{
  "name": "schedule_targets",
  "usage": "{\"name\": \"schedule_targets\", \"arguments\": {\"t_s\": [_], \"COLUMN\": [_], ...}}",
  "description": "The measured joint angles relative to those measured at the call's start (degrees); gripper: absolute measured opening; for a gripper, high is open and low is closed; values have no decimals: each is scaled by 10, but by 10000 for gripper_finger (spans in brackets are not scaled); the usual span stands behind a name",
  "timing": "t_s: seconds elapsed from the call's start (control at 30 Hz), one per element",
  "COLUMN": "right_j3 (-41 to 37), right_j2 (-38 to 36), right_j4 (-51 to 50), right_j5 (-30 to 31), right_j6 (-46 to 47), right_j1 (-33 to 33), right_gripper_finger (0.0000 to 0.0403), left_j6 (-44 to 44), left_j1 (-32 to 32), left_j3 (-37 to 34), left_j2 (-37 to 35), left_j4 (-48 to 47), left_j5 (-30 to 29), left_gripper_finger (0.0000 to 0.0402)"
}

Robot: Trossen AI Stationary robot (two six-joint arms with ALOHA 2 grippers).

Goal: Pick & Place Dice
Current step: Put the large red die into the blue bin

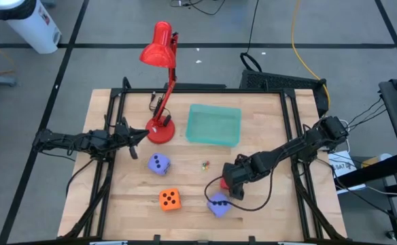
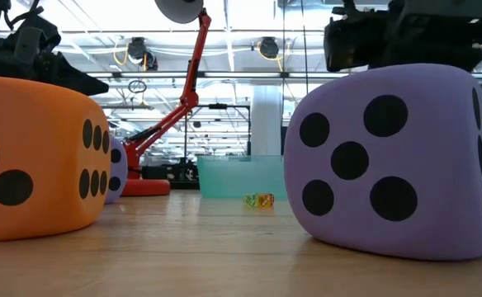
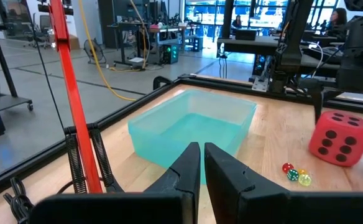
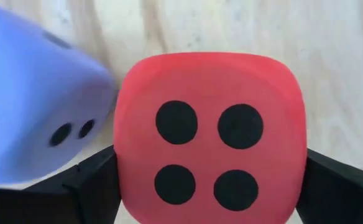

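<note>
Tabletop: right tool (image 4: 209, 186) grips red die (image 4: 209, 134), four-face showing.

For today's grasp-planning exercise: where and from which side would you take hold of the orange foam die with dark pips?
Grip the orange foam die across two opposite flat side faces, coming straight down from above. It sits flat and apart from its neighbours, with its top unobstructed; the rounded corners would offer poor contact.
</note>
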Motion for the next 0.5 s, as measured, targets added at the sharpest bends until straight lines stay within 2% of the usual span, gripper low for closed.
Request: {"name": "schedule_targets", "arguments": {"t_s": [0.33, 0.5], "right_j3": [0, 1], "right_j2": [-108, -171], "right_j4": [5, 50], "right_j5": [41, 105], "right_j6": [-52, -156], "right_j1": [-41, -86], "right_gripper_finger": [356, 354], "left_j6": [0, 0], "left_j1": [0, 0], "left_j3": [0, 0], "left_j2": [0, 0], "left_j4": [0, 0], "left_j5": [0, 0], "left_gripper_finger": [31, 31]}}
